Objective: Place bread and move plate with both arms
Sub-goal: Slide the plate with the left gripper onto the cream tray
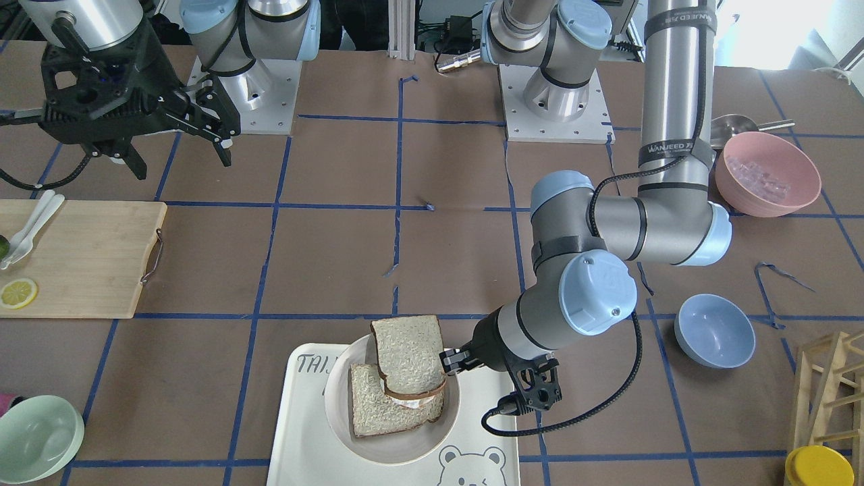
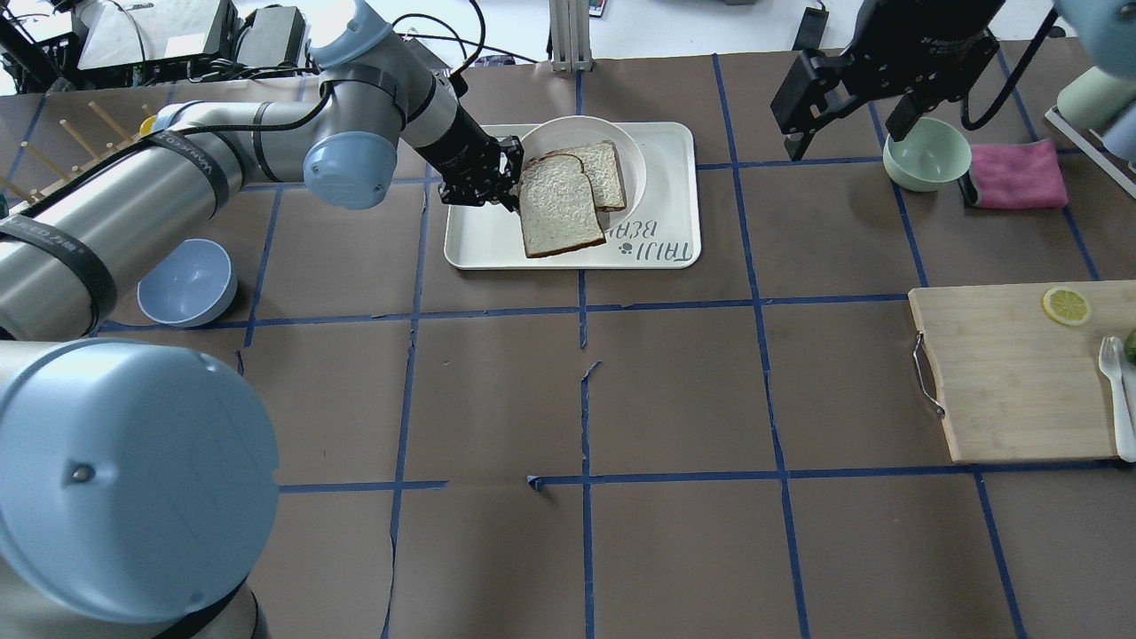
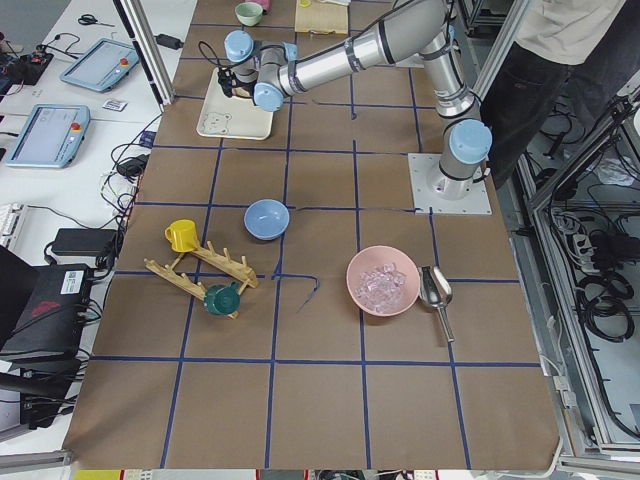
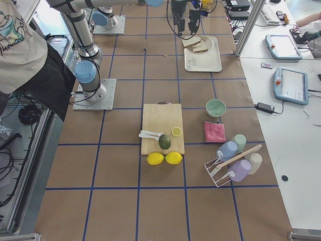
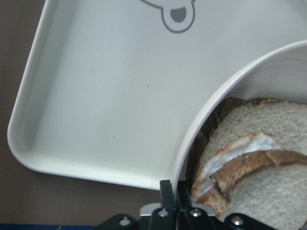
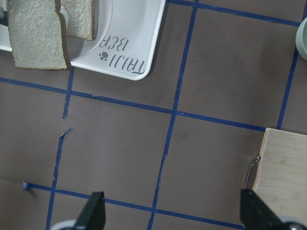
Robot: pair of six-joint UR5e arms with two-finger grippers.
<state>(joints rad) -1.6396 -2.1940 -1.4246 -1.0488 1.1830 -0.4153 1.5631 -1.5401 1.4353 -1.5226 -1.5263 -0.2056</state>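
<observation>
The bread (image 1: 407, 354) (image 2: 557, 209), a dark-crusted slice, lies tilted across the plate's rim and partly over a second slice (image 1: 371, 408) that shows egg white at its edge. The cream plate (image 1: 391, 449) (image 2: 568, 133) is held above the white bear-printed tray (image 1: 297, 432) (image 2: 657, 177). My left gripper (image 1: 451, 361) (image 2: 508, 182) is at the plate's side, its fingers (image 5: 166, 191) pinched shut on the plate's rim (image 5: 230, 91) right beside the bread's crust. My right gripper (image 1: 181, 152) (image 2: 843, 129) (image 6: 175, 215) is open and empty, high above the table, away from the tray.
A wooden cutting board (image 1: 81, 260) (image 2: 1012, 373) holds a lemon slice (image 1: 18, 293) and a white fork. A green bowl (image 2: 926, 153) and a pink cloth (image 2: 1016, 175) lie below the right gripper. A blue bowl (image 1: 714, 331), a pink bowl (image 1: 767, 173) and a wooden rack (image 1: 833, 385) stand on the left arm's side.
</observation>
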